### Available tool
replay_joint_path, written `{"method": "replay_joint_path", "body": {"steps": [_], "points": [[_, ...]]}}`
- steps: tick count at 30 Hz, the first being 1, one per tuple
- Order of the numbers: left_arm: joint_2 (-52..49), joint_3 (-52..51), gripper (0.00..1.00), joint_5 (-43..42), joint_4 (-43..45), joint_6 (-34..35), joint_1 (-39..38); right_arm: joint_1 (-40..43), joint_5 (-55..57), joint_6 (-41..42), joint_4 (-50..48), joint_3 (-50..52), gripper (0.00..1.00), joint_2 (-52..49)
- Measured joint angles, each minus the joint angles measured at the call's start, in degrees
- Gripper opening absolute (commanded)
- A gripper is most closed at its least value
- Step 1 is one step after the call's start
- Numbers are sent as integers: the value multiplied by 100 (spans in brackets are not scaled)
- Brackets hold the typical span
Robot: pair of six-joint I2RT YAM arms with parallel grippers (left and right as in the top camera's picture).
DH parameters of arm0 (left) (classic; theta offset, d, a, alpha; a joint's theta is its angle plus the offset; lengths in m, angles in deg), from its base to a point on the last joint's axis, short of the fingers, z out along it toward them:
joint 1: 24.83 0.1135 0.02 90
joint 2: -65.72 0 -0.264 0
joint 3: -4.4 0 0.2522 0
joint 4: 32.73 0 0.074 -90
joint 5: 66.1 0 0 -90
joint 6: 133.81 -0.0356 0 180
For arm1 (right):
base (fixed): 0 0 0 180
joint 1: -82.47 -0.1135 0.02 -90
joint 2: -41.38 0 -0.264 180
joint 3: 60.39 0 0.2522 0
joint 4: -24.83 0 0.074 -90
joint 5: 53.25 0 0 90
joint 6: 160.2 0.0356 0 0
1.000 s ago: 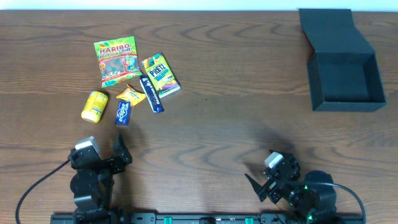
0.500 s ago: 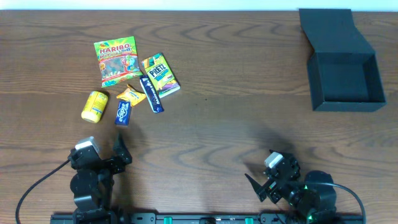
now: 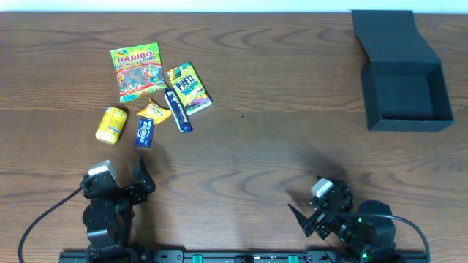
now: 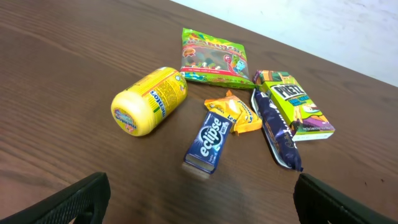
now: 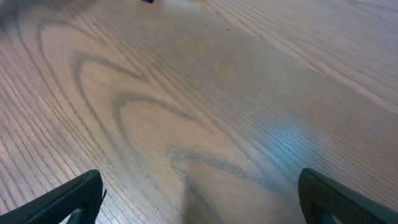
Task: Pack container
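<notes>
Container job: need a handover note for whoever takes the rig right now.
Left end effector: open, empty, low at the near edge of the table, facing the snacks.
Right end effector: open, empty, over bare wood.
Container: far right, lid flap folded back, nothing inside.
Snacks, far left, all on the table: Haribo bag, green Pretz box, dark blue bar, orange packet, Eclipse pack, yellow Mentos tub.
Done: nothing packed.
Left: move all six snacks into the container; probably close the lid after.
</notes>
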Motion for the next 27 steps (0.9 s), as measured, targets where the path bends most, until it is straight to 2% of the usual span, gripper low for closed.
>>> {"method": "replay_joint_path", "body": {"steps": [18,22,27], "points": [[0,0,95,0,0,0,0,0,-11,101,-129,0,99,0],[0,0,95,2,0,0,0,0,-31,837,-686,2,99,0],[0,0,95,0,2,0,0,0,-44,2549,-1486,4,99,2]]}}
